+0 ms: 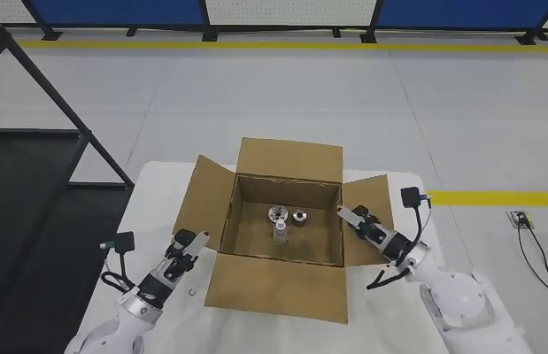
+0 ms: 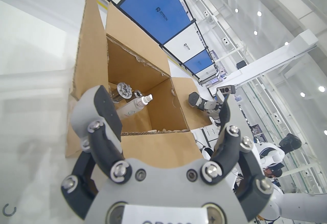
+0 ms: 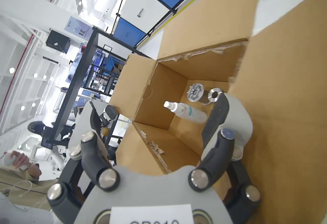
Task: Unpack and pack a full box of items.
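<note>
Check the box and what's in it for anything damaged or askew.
The cardboard box has ragged, torn fold edges along its rim, with loose shreds hanging. Inside, the spray bottle stands upright on the box floor. Nothing looks spilled.

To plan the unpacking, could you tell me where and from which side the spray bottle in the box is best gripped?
Probably the upper body of the spray bottle, just below the nozzle, coming straight down from above: it stands upright on the floor of the cardboard box, whose walls block a sideways approach.
</note>
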Controlling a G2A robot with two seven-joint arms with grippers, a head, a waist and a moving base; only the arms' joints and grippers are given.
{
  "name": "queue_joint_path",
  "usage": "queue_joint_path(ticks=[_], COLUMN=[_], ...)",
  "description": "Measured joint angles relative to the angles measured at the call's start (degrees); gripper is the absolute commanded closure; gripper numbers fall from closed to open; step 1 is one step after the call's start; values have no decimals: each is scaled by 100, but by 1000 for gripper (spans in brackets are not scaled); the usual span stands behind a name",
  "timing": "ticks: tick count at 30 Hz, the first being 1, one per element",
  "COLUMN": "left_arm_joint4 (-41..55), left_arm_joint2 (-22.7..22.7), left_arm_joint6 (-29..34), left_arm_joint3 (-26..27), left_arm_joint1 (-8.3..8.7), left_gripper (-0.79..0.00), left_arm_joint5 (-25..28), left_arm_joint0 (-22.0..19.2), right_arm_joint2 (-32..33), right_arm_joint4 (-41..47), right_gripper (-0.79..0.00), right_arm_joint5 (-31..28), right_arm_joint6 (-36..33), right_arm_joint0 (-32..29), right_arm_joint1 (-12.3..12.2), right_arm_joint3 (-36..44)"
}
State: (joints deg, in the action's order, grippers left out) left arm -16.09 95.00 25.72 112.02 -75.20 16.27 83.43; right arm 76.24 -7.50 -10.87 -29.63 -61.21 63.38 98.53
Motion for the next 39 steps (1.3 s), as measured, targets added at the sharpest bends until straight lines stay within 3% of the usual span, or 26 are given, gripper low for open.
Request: queue_joint_path(ticks=[6, 13, 19, 29, 30, 31, 32, 36, 39], left_arm_joint4=[164, 338, 413, 475, 476, 479, 481, 500, 524], left_arm_joint2=[130, 192, 208, 188, 185, 183, 182, 190, 188], left_arm_joint6=[-84, -174, -177, -156, -157, -159, -162, -174, -178], left_arm_joint3=[-30, -65, -80, -79, -75, -70, -66, -66, -68], left_arm_joint1=[33, 65, 94, 139, 143, 149, 152, 170, 182], left_gripper=[-785, -785, -785, -785, -785, -785, -785, -785, -785], left_arm_joint5=[150, 339, 417, 506, 511, 515, 517, 541, 544], left_arm_joint0=[136, 278, 316, 331, 335, 340, 345, 363, 370], right_arm_joint2=[-837, -1941, -2601, -3302, -3338, -3382, -3412, -3488, -3501], right_arm_joint4=[-850, -1786, -2695, -3847, -3914, -4000, -4053, -4174, -4247], right_gripper=[-785, -785, -785, -785, -748, -603, -406, -302, -314], right_arm_joint5=[131, 724, 1126, 1832, 1892, 1972, 2026, 2142, 2209], right_arm_joint6=[-114, 135, 473, 740, 731, 716, 705, 631, 516], right_arm_joint0=[374, 1255, 1772, 2082, 2107, 2139, 2161, 2234, 2269], right_arm_joint1=[102, 358, 557, 843, 866, 897, 920, 1008, 1058], right_arm_joint3=[172, -540, -1083, -1564, -1606, -1662, -1701, -1834, -1895])
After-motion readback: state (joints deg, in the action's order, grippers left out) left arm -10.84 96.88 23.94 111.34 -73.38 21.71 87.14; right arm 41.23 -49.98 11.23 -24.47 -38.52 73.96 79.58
